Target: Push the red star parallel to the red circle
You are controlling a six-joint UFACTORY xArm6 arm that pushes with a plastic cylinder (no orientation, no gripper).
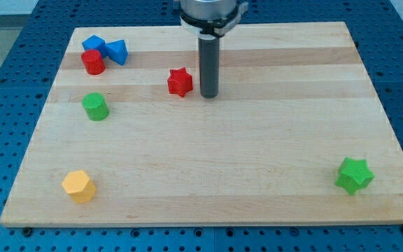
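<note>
The red star [180,82] lies on the wooden board [208,168] in the upper middle. The red circle [93,62] stands at the upper left, touching two blue blocks. My tip [209,94] rests on the board just to the right of the red star, a small gap apart from it. The star sits lower in the view than the circle and well to its right.
A blue block [93,44] and a blue triangular block [117,52] sit by the red circle. A green cylinder [95,106] is at the left. A yellow hexagon [79,186] is at the lower left. A green star [354,175] is at the lower right.
</note>
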